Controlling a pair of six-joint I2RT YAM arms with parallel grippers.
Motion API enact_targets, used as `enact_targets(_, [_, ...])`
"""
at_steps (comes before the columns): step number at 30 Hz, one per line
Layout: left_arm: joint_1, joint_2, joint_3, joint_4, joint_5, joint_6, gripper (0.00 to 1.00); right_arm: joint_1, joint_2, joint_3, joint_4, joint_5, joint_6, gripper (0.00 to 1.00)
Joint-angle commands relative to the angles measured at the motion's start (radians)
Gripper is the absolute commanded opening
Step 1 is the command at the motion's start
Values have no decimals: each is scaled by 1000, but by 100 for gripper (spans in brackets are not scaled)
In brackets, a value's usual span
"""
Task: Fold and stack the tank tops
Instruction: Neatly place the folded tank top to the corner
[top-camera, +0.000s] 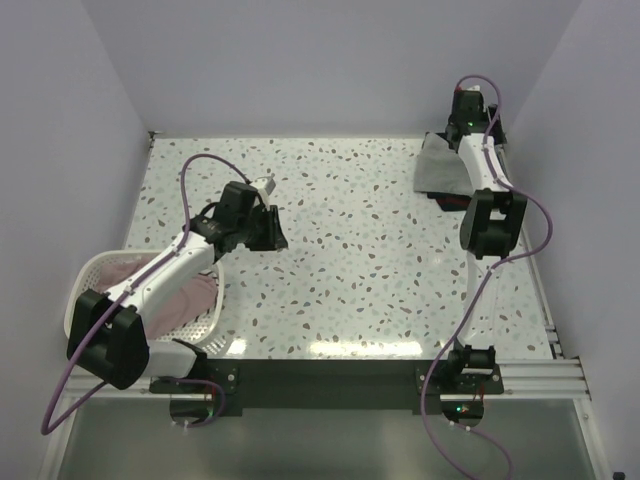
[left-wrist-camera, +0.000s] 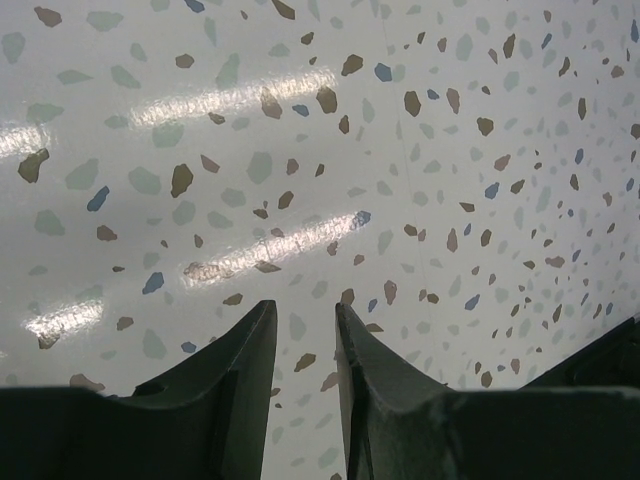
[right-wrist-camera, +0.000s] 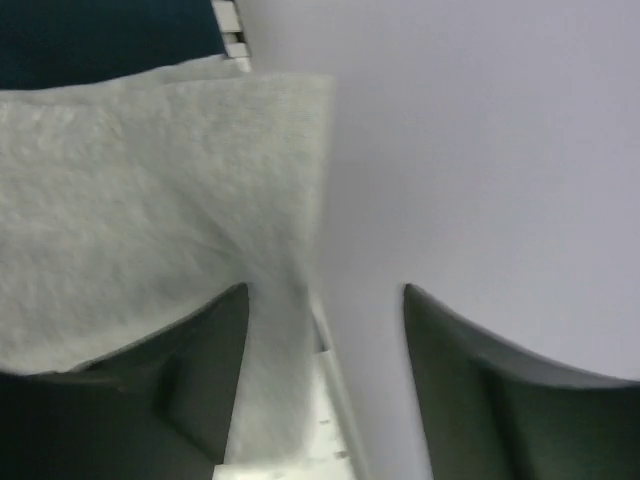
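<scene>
1. Top external view: a pink top (top-camera: 188, 295) lies bunched in the basket (top-camera: 82, 290) at the near left corner of the table (top-camera: 380, 260).
2. A grey top (top-camera: 438, 165) lies flat at the far right corner, near the wall (top-camera: 330, 60), and the right arm (top-camera: 490, 205) reaches out over it.
3. Left wrist view: the left gripper (left-wrist-camera: 303, 312) hangs over bare table, well apart from every top. Its jaws stand slightly apart with nothing between them.
4. Right wrist view: the right gripper (right-wrist-camera: 325, 295) has its jaws wide apart. The grey top's edge runs down beside the left finger (right-wrist-camera: 205, 350) and reaches partly into the gap, unpinched.
5. A navy top (right-wrist-camera: 100, 40) shows past the grey top's far edge; I cannot tell how much of it is covered.
</scene>
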Motion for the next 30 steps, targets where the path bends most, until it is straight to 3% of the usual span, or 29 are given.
enact_targets(1, [9,1,21,30,28,24,35,-16,17,34,33,44,33,72])
enact_targets(4, [9,0,20,30,36,22,36,-16,17,46,18,58,71,92])
enact_targets(15, [11,-23,18,53,42,5,39,-5,-104,130,-215,-128,364,96])
enact_targets(20, [12,-49,16,64,30,-5,42,22,-283,-75,-191,-191,476,96])
enact_targets(30, [12,-120,-5,79,-22,-22,43,274,-769,-673,1,-291,686,97])
